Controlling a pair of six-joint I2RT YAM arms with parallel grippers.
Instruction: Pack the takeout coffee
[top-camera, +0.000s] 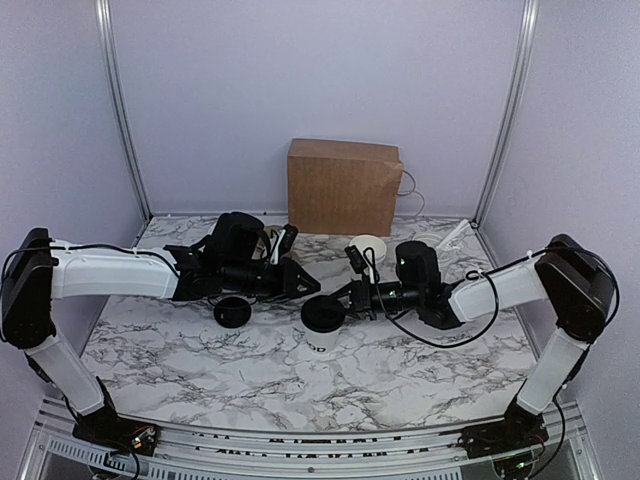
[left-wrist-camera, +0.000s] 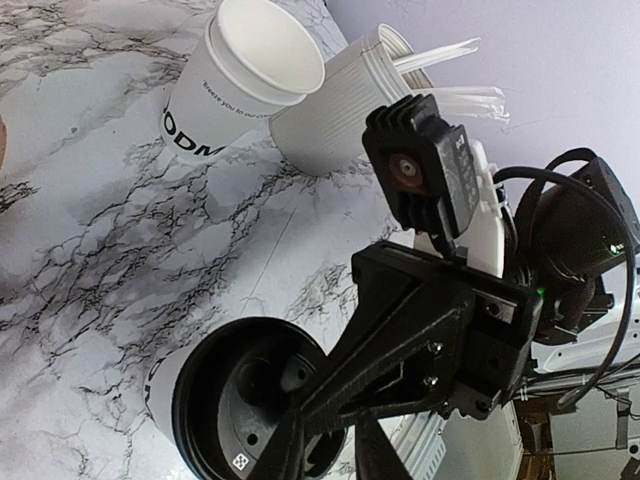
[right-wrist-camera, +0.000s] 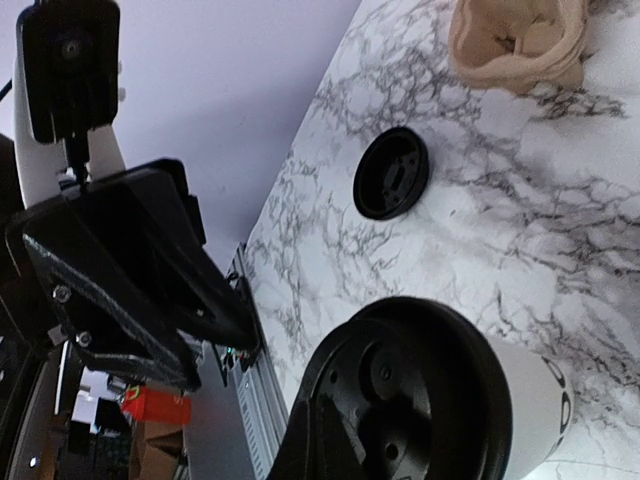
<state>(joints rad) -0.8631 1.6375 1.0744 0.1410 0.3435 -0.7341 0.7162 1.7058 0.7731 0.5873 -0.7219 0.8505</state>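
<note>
The takeout coffee (top-camera: 323, 322), a white lettered cup under a black lid, stands mid-table; it also shows in the left wrist view (left-wrist-camera: 235, 410) and the right wrist view (right-wrist-camera: 430, 390). My left gripper (top-camera: 312, 287) reaches in from the left, and its fingers (left-wrist-camera: 278, 455) are near the lid's rim, still part open. My right gripper (top-camera: 342, 297) comes from the right, shut, with its tip (right-wrist-camera: 320, 440) resting on the lid's edge. The cup's lower half shows in the right wrist view.
A brown paper bag (top-camera: 343, 187) stands upright at the back wall. A loose black lid (top-camera: 232, 312) lies left of the cup. A lidless lettered cup (left-wrist-camera: 235, 85) and a frosted tumbler with sticks (left-wrist-camera: 340, 110) stand behind. A tan crumpled thing (right-wrist-camera: 515, 40) lies behind my left gripper.
</note>
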